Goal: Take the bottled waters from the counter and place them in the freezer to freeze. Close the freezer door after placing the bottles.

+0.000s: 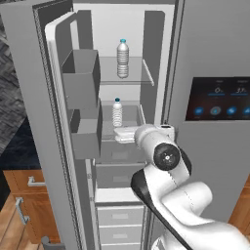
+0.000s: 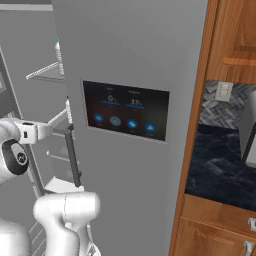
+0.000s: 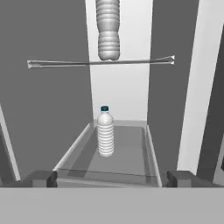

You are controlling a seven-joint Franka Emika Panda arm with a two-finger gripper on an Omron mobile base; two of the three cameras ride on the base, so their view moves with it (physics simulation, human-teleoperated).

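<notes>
gripper wide open, seemingly touching nothing

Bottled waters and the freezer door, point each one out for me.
upper bottle (image 1: 122, 59), left base view, ribbed body, standing on the glass shelf.
lower bottle (image 3: 105, 134), hand view, ribbed body, standing in the drawer.
freezer door (image 1: 30, 97), left base view, outer grey edge.

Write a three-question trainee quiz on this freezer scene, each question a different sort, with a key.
1. True or false: both bottled waters stand inside the freezer.
2. Multiple choice: the upper bottle stands on A) the glass shelf, B) a door bin, C) the counter.
3. Fill in: the gripper is ____ and holds nothing.

Key:
1. True; the lower bottle stands in the tray-like drawer below the shelf.
2. A
3. open; the freezer door is not yet closed.
</notes>
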